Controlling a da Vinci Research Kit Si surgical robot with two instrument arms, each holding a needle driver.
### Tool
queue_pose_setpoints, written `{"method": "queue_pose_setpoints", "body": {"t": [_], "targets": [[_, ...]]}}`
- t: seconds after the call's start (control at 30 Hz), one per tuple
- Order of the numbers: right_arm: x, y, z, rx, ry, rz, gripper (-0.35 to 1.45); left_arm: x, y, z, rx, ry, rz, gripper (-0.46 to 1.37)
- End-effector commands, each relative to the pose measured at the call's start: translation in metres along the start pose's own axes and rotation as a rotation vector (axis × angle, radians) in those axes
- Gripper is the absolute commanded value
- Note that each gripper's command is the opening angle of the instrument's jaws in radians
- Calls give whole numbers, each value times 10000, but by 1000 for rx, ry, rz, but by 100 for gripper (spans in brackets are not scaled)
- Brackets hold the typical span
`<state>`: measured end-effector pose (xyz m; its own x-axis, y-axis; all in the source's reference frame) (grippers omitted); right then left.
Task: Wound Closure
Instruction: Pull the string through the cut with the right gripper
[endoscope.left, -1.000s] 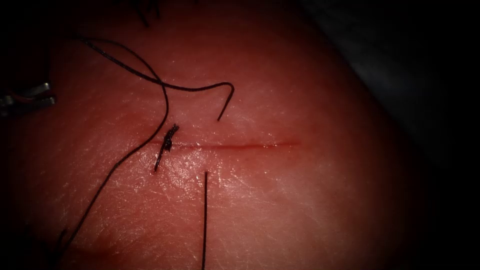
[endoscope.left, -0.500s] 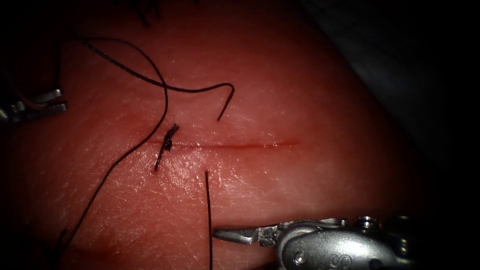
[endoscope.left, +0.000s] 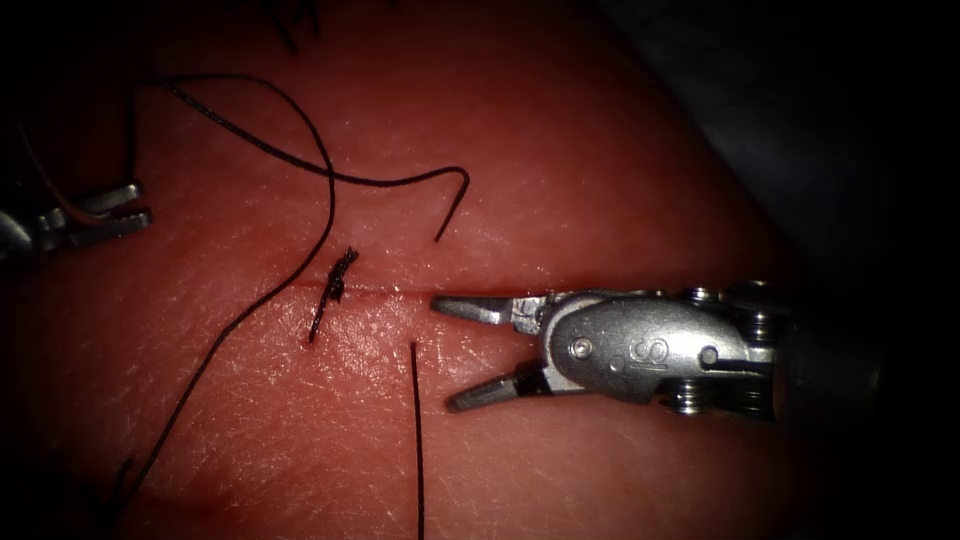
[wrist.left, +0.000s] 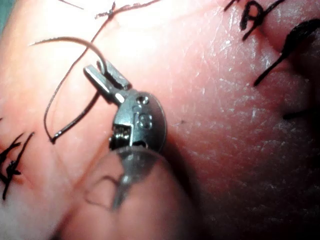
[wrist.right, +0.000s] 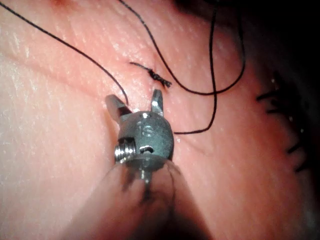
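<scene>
The cut (endoscope.left: 470, 292) runs left to right across the tissue (endoscope.left: 560, 150), with a knot (endoscope.left: 335, 285) at its left end. A straight thread (endoscope.left: 415, 440) stands up-and-down just below the cut. The right tool (endoscope.left: 455, 352) lies along the cut, its jaws spread wide and empty, tips just right of that thread's top end. Well off to the left, the left tool (endoscope.left: 128, 205) seems clamped on thread. I see no needle.

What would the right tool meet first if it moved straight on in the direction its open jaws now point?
Probably the thread standing just past the right tool; its open jaws point left along the cut, holding nothing. Further on lies the knot. Height above the tissue is unclear.
</scene>
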<state>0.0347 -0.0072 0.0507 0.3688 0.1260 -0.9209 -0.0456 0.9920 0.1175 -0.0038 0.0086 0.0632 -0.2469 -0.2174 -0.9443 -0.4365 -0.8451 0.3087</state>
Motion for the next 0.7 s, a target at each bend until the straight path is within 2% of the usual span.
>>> {"method": "queue_pose_setpoints", "body": {"t": [0.03, 0.27, 0.3, 0.33, 0.4, 0.43, 0.7], "targets": [[-3, 0, 5, 0, 6, 2, 91, 0, 0, 0, -9, -1, 1, -35], [-18, -8, 23, 19, 17, 13, 82, 0, -1, 2, -9, -1, 0, -35], [-20, -10, 25, 29, 18, 16, 73, 1, -1, 2, -10, 1, 0, -35], [-20, -11, 26, 36, 22, 14, 62, 1, -1, 2, -10, 1, 0, -35], [-22, -13, 28, 58, 27, 16, 22, 0, -1, 3, -10, 1, -1, -35], [-22, -15, 28, 71, 33, 11, -35, 0, -1, 4, -10, 1, -1, -35], [-18, -21, 24, 85, 52, 7, -35, 1, -1, 5, -10, 3, -1, -35]]}}
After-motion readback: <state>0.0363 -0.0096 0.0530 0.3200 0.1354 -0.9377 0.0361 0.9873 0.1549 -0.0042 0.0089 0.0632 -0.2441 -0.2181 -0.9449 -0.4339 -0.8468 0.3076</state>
